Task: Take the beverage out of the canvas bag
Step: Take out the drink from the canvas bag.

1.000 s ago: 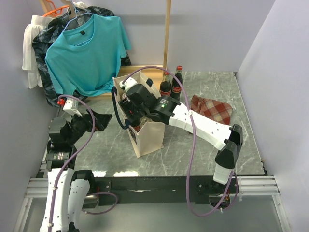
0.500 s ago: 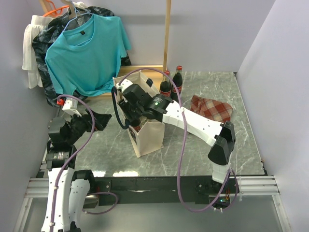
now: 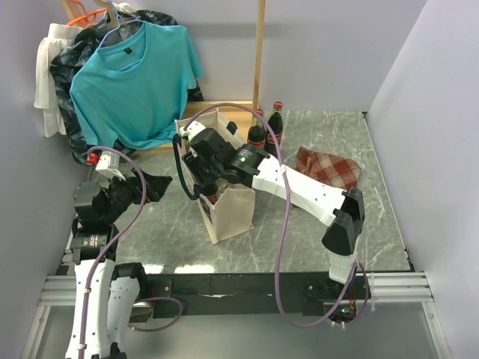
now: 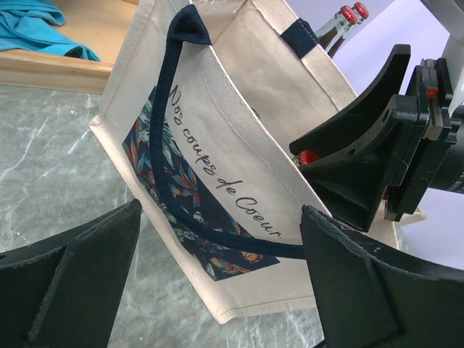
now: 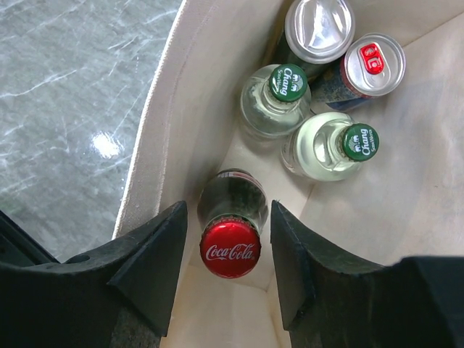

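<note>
The cream canvas bag (image 3: 233, 213) with navy handles stands upright mid-table, its printed side facing the left wrist view (image 4: 217, 109). My right gripper (image 3: 210, 182) reaches down into its open top. In the right wrist view the right gripper (image 5: 228, 210) is part open around the cap of a red-capped Coca-Cola bottle (image 5: 230, 250) standing by the bag's near wall; a small gap shows at each finger (image 5: 156, 254). My left gripper (image 3: 153, 187) (image 4: 221, 210) is wide open, well above the bag's lower edge and apart from it.
Also in the bag are two clear green-capped bottles (image 5: 288, 82) (image 5: 360, 141) and two cans (image 5: 319, 29) (image 5: 373, 64). Two cola bottles (image 3: 266, 129) stand behind the bag. A red plaid cloth (image 3: 329, 168) lies to the right. A teal shirt (image 3: 135, 82) hangs back left.
My right arm pushed left and deeper into the bag, and its jaws narrowed around the Coca-Cola bottle. The left arm stayed put.
</note>
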`<state>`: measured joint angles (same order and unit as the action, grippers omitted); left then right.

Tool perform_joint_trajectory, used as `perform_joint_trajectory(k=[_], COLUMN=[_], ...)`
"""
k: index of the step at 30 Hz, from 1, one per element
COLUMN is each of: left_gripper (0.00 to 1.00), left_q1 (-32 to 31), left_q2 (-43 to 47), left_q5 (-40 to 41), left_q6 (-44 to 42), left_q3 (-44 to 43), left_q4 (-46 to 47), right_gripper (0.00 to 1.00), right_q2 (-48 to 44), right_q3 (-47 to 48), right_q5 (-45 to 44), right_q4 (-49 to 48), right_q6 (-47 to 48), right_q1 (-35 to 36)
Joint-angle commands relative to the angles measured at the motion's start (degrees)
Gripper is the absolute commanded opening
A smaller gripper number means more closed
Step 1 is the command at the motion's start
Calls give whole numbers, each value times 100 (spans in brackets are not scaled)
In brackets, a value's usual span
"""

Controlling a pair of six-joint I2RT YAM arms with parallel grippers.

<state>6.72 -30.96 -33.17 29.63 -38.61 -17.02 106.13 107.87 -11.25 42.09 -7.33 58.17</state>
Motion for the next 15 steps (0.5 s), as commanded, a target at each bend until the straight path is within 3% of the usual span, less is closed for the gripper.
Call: perform_joint_trajectory(k=[1,15], left_gripper=[96,96], left_q1=[57,119], left_q2=[-15,-68], left_q5=[-128,-190], left_q6=[-1,17], left_q3=[29,55], left_q4=[155,172], right_gripper=[57,59], right_q2=[-250,-532], right_q3=[-30,-337], right_q5=[-44,-71], right_q4=[28,-122], right_q6=[-66,-154], right_q1=[-34,-17])
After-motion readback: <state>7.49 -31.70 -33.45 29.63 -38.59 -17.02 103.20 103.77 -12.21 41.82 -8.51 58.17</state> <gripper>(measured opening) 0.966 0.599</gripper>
